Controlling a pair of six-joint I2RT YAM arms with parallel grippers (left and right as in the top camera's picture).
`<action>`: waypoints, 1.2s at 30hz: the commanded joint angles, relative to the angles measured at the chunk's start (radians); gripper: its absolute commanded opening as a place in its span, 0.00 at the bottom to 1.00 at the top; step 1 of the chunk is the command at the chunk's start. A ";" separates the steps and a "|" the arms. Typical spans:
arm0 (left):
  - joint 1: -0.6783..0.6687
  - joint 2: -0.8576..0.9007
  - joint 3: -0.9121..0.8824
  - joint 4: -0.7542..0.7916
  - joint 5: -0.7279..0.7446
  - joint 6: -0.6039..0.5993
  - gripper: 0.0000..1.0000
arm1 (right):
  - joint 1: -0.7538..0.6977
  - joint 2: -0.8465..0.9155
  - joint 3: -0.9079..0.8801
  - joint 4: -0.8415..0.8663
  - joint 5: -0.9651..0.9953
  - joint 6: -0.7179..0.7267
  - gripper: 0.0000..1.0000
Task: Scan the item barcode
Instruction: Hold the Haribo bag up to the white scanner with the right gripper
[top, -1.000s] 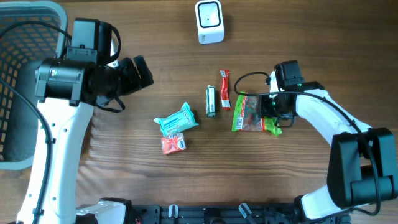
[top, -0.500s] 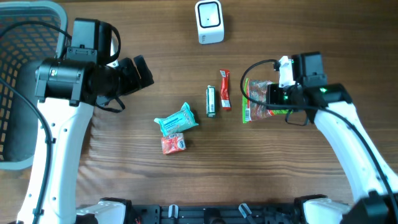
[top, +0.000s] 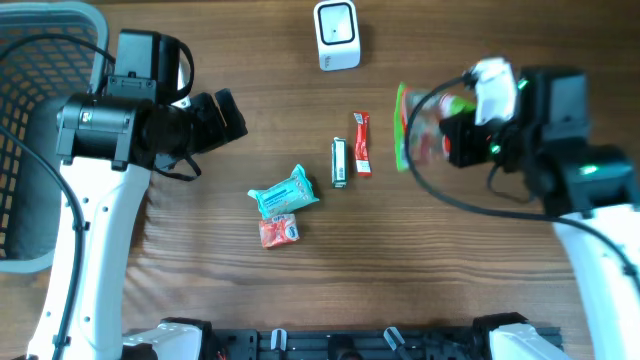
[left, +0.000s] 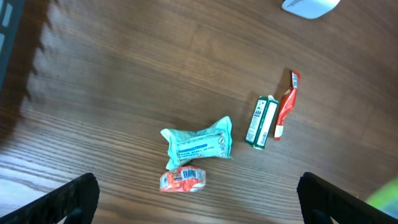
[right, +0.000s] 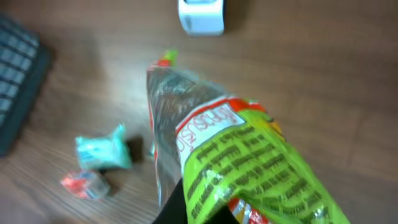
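My right gripper (top: 456, 140) is shut on a green and clear snack bag (top: 420, 122) and holds it above the table, right of centre. Seen from the right wrist, the bag (right: 242, 155) fills the middle of the frame, its printed green side facing the camera, and it hides most of the right gripper (right: 208, 211). The white barcode scanner (top: 337, 35) stands at the back of the table, beyond the bag's top end (right: 200, 15). At the left, my left gripper (top: 225, 115) hangs wide open and holds nothing, its two fingertips (left: 71, 199) showing at the bottom corners of the left wrist view.
A teal packet (top: 284, 192), a small red-orange packet (top: 279, 231), a green pack (top: 339, 162) and a red stick (top: 361, 144) lie mid-table. A grey basket (top: 40, 40) stands at the far left.
My right gripper closed on the snack bag, lifted it off the table and carried it up and toward the back right. The left arm has not moved.
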 joint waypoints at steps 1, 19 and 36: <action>0.006 0.000 0.006 0.002 -0.009 -0.001 1.00 | -0.001 0.110 0.323 -0.122 -0.031 -0.023 0.04; 0.006 0.000 0.006 0.002 -0.009 -0.001 1.00 | 0.348 0.818 0.961 0.013 0.612 -0.510 0.04; 0.006 0.000 0.006 0.002 -0.009 -0.001 1.00 | 0.358 1.255 0.959 0.832 0.864 -0.805 0.04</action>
